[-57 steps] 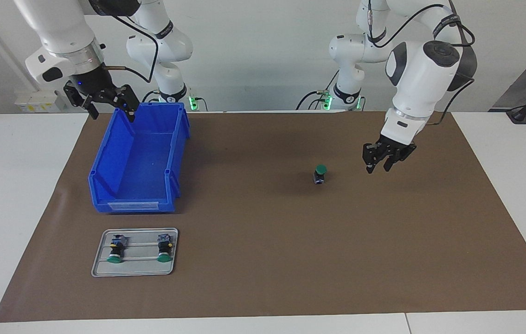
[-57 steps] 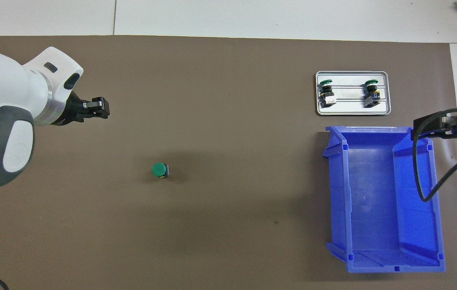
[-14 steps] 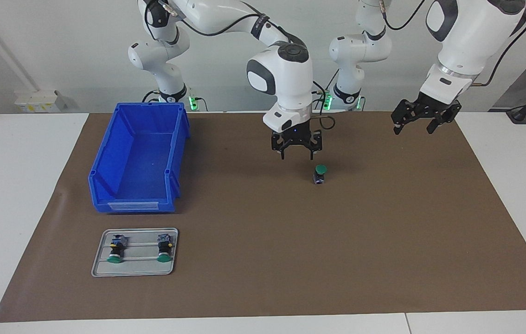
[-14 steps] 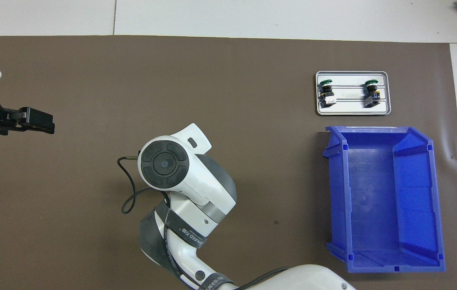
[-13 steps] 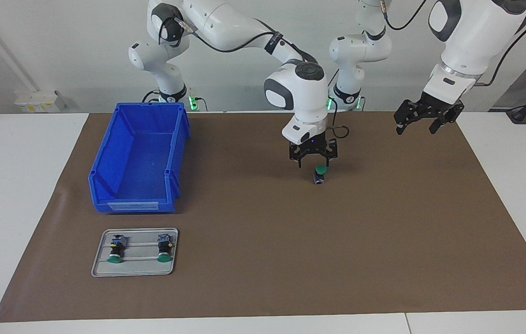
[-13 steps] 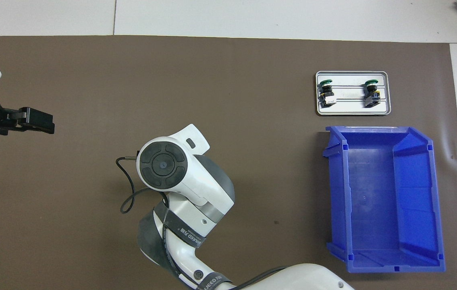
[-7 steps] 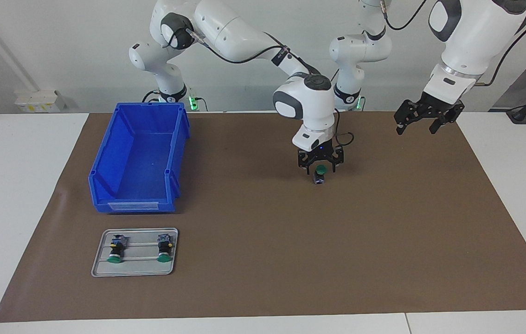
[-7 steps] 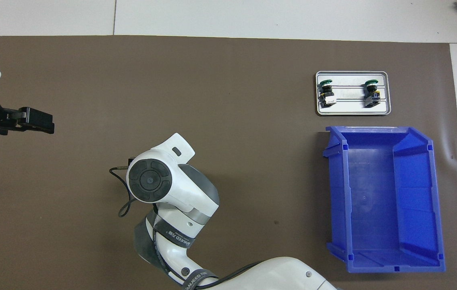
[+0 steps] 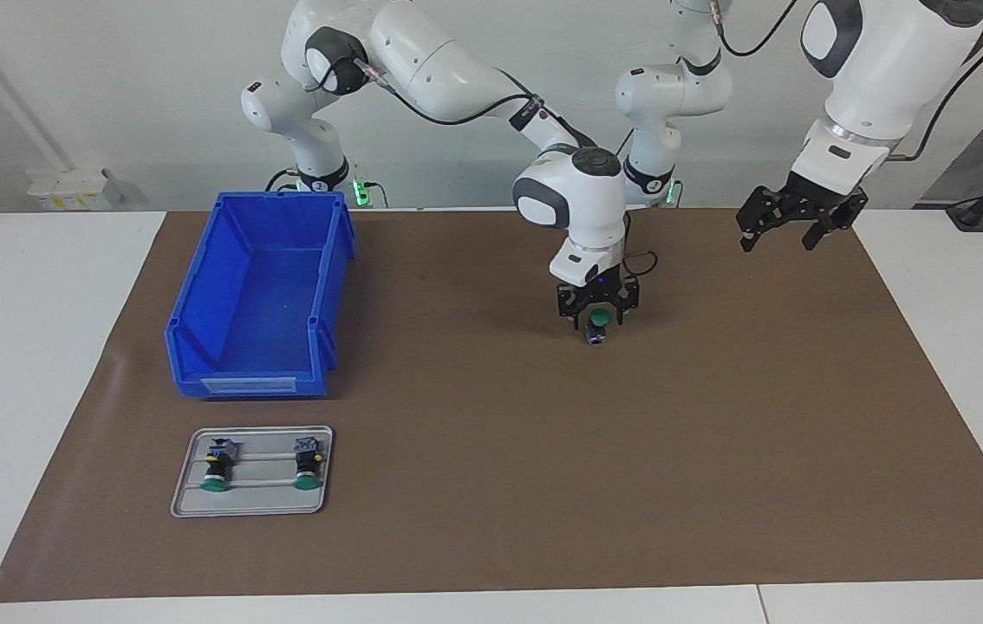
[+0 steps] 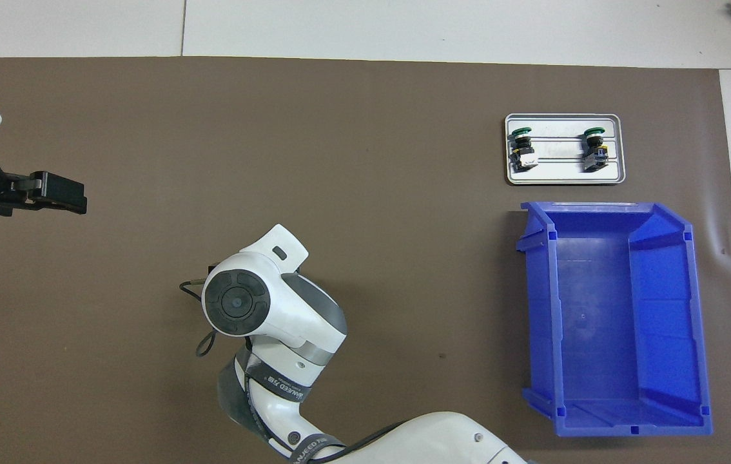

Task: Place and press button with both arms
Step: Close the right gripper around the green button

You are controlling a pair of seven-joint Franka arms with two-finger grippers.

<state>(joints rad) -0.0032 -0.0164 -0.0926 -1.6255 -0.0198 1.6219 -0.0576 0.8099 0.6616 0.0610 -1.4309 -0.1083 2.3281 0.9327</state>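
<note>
The right gripper [image 9: 595, 314] hangs splayed around the green cap of the button [image 9: 597, 328], which stands upright mid-mat; touching or not, I cannot tell, so grasping seems in hand, needing the fingers to close on the button. The left gripper [image 9: 788, 227] waits open over the mat's corner. The blue bin [image 9: 259, 295] and tray [image 9: 188, 485] with spare buttons [image 9: 216, 472] stand well apart, blocking nothing.

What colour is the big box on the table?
The box is bright blue, and it shows best in the overhead view.

From overhead, the right arm [image 10: 262, 316] hides the button [image 9: 598, 326].
</note>
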